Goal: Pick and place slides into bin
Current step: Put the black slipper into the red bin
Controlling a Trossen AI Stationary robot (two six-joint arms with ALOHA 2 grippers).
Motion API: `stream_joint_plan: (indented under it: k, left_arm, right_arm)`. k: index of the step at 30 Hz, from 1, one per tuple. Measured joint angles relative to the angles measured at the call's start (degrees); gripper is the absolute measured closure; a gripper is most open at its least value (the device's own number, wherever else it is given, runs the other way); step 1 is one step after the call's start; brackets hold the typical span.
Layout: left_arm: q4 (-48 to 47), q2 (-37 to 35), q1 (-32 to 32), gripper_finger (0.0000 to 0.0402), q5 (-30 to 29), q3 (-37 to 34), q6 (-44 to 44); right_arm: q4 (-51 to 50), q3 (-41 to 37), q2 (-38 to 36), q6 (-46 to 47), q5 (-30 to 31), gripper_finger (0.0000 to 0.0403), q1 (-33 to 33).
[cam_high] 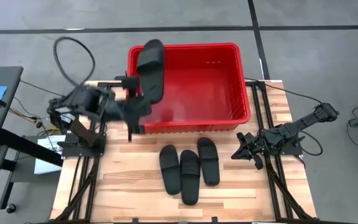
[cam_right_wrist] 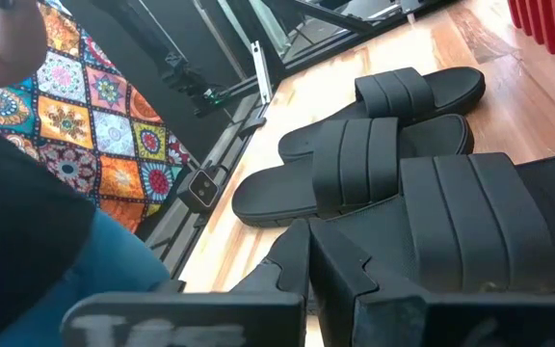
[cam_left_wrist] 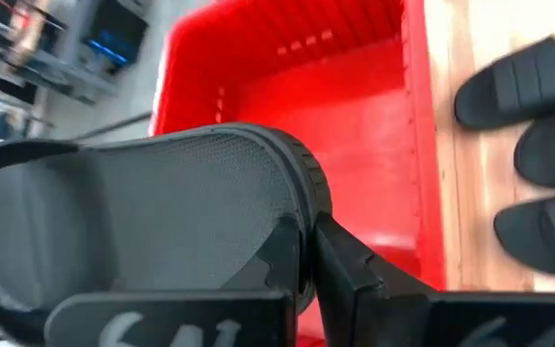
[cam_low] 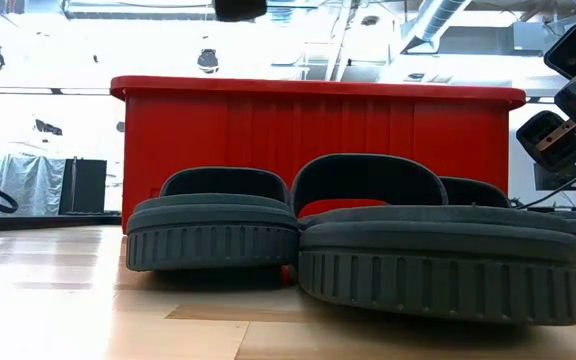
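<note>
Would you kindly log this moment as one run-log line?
left gripper: shut on slide, held over bin | right gripper: shut, idle beside three slides on table | bin: empty

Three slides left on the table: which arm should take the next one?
Probably the right: its gripper hangs beside the three slides with nothing in it, while the left gripper is shut on a slide above the bin.

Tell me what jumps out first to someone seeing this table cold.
The big red bin at the table's far edge stands out first. The left gripper holds one black slide above the bin's left end. Three more slides lie side by side on the wood in front of the bin, with the right gripper resting beside them.
</note>
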Motion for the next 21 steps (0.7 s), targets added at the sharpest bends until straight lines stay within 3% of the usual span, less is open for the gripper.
stream_joint_plan:
  k: [7, 13, 21]
  left_arm:
    - [0.05, -0.42, 12.14, 0.0401, 13.59, -1.97, 8.74]
    - [1.02, -0.27, 21.78, 0.0401, 20.77, -11.41, 15.37]
    - [12.58, -0.25, 34.88, 0.0401, 34.85, -22.92, 21.62]
  right_arm:
    - [0.02, 0.00, 0.01, 0.00, 0.00, 0.0403, -0.01]
    - [0.02, 0.00, 0.00, 0.00, 0.00, 0.0403, 0.00]
    - [0.00, 0.00, 0.02, 0.00, 0.00, 0.0403, -0.02]
